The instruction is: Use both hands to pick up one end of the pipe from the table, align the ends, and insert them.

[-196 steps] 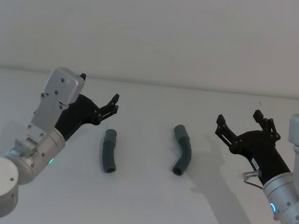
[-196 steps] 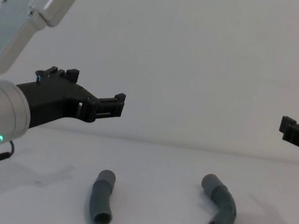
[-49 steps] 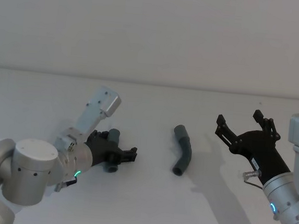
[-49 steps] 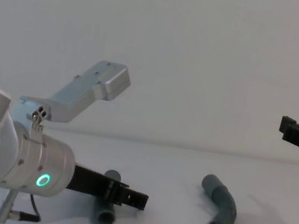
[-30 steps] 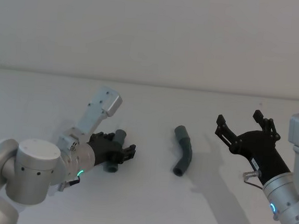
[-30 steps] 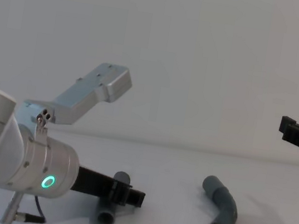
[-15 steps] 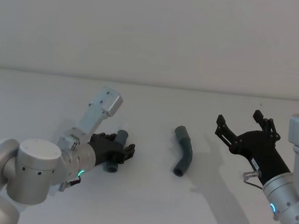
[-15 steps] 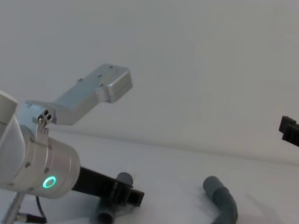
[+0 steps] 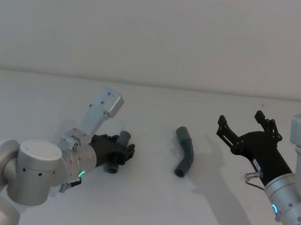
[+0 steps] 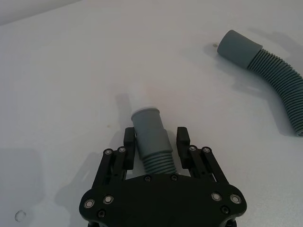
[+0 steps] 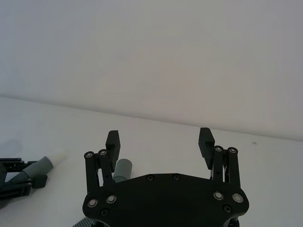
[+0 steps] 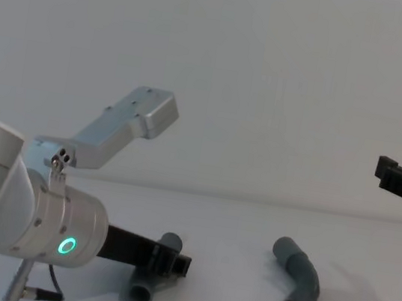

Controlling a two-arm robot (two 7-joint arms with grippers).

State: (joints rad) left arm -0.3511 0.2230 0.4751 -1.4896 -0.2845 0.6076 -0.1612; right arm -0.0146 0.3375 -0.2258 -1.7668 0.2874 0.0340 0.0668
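Take the loose piece of pipe [image 9: 185,150] as your landmark: it lies flat on the white counter [image 9: 147,207], bent in the middle, with its smooth grey cuff [image 10: 240,46] at the far end and an open mouth at the end nearer the robot.

To the left of that piece, your left claw [image 10: 155,138] is low over the counter and is closing around the other piece of pipe [image 10: 150,130]. Its two fingers [image 10: 182,138] stand on either side of that piece's smooth cuff, with a gap still between the right finger and the pipe. The cuff sticks out past the fingertips and ends in a paler rim. From the chest view this piece still lies on the counter, cuff end away from the robot. The two pieces are well apart.

To the right of the loose piece, your right claw [image 9: 240,118] hangs above the counter, spread wide with nothing between its fingers. It is clear of the loose piece and touches nothing.
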